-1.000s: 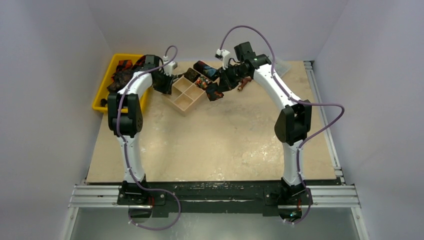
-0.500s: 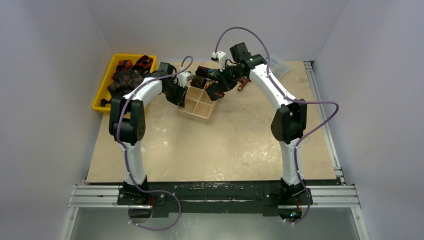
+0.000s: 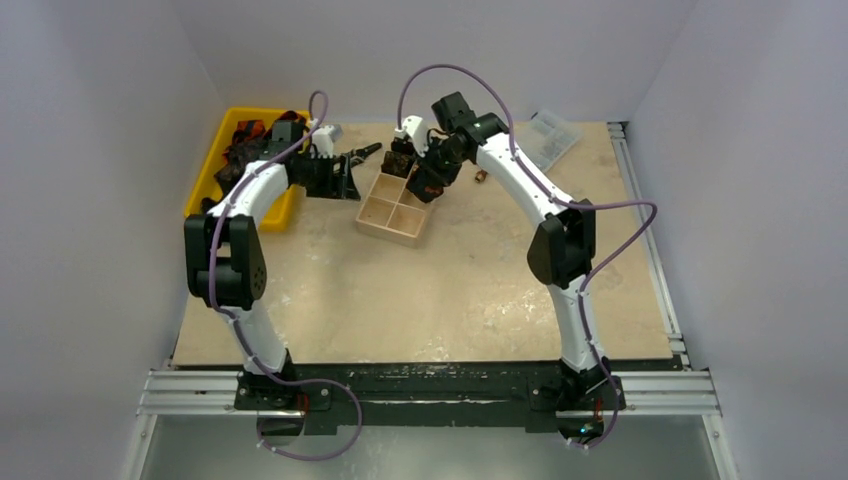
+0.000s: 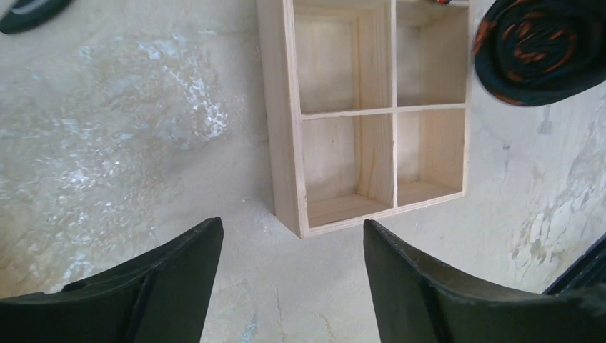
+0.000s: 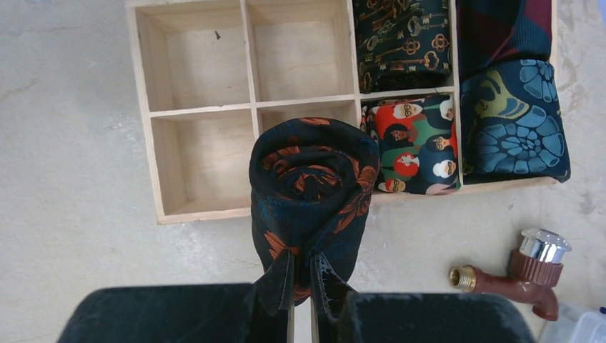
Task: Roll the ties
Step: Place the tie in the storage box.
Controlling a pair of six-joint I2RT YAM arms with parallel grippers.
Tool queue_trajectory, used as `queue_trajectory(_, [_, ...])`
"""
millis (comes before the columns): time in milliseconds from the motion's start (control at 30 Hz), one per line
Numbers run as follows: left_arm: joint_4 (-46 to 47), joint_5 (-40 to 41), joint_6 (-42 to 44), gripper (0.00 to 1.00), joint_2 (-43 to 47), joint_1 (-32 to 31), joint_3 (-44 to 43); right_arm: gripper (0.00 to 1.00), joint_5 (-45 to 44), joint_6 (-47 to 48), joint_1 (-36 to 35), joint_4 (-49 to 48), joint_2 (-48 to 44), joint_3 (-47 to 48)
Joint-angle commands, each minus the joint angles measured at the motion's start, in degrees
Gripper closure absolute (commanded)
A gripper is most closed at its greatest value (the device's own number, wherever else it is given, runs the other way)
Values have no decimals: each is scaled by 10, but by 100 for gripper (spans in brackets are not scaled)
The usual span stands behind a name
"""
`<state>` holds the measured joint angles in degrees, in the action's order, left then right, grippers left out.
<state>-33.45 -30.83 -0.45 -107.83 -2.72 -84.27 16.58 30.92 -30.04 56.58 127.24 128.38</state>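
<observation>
Overhead, the wooden box [image 3: 396,212] sat on the bench [image 3: 450,290] between the arms. The right gripper [image 3: 427,184] was poised over its far end. The left gripper [image 3: 356,168] was just beside its left edge, near the yellow bin [image 3: 205,195] where unrolled ties [image 3: 248,148] lay heaped. From the left wrist, that gripper's jaws stood wide apart with nothing between them, above the bench and short of the box's four bare compartments; the rolled tie [image 4: 539,50] showed at the upper right. From the right wrist, the jaws were clamped on the tail of that roll, black with orange blotches, which hung over the box's middle. Whether it touched the box could not be told. Four rolls filled the other compartments: a key print [image 5: 400,39], a faces print [image 5: 414,146], a blue shell pattern [image 5: 514,121] and a dark red one [image 5: 500,28]. A brass tap [image 5: 518,275] lay nearby. So half the box looked filled, a fifth roll was ready to go in, and the heap in the bin was left to roll.
</observation>
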Motion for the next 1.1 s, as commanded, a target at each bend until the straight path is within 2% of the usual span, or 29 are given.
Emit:
queue_trajectory(0, [43,2,-46,25,56,8,14,100,-55,51,-23,0,4,29])
queue_trajectory(100, [49,-2,-47,1,78,25,29,100,-87,64,-34,1,18,32])
queue_trajectory(133, [53,-3,-51,0,84,27,34,100,-99,68,-38,3,25,33])
queue_trajectory(367, [59,-7,-71,0,119,59,51,100,-146,86,-55,13,61,47])
queue_trajectory(633, [76,-16,-91,0,140,84,73,100,-157,120,-65,30,101,57])
queue_trajectory(1067, [78,-22,-101,0,145,97,85,100,-191,160,-84,30,154,79])
